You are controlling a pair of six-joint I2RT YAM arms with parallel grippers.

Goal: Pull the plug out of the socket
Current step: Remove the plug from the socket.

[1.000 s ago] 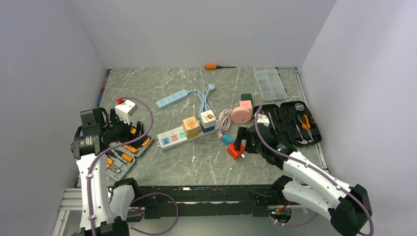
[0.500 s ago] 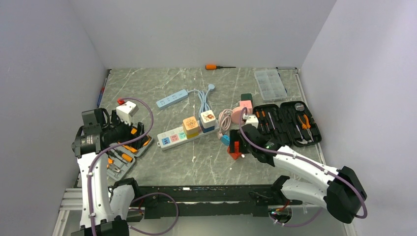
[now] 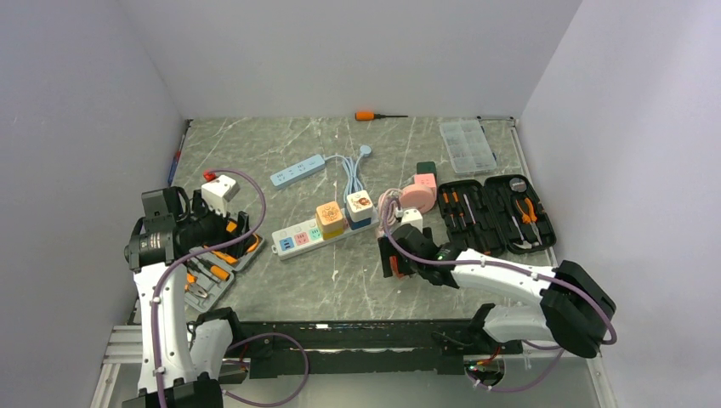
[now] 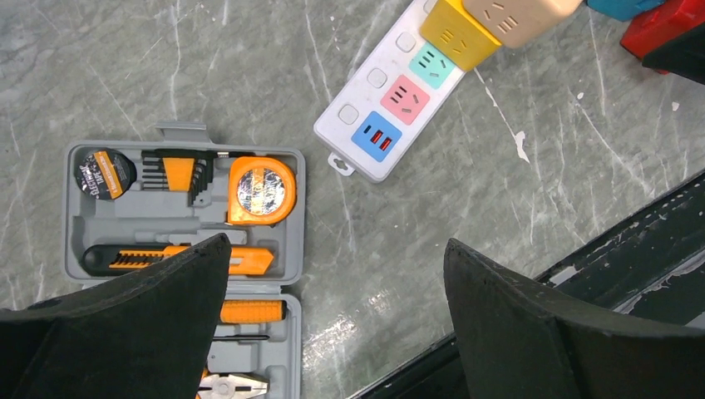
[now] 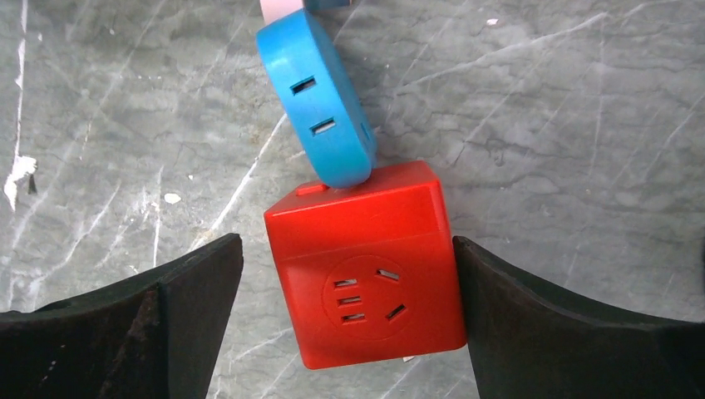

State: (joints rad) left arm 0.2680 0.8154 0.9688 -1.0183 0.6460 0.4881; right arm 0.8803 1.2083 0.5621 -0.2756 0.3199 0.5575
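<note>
The grey-green marble table carries the long white power strip with pastel outlets at its middle, lying on a diagonal from near-left to far-right. Two plugs sit on the strip's far-right half: an orange cube plug and, next along, a white-and-blue cube plug.

The right gripper hangs just off the strip's right end, jaws spread wide and holding nothing, straddling a loose red cube adapter that touches a blue oval adapter. The plugs lie up and to the left of it, so I judge this arm much the nearer.

The left gripper, also wide apart and empty, hovers well off the strip's left end above a grey open tool case.

Neither plug's prongs show. The left wrist view cuts the plugs off at its top edge, and the right wrist view misses the strip altogether. Which plug is meant cannot be told.
</note>
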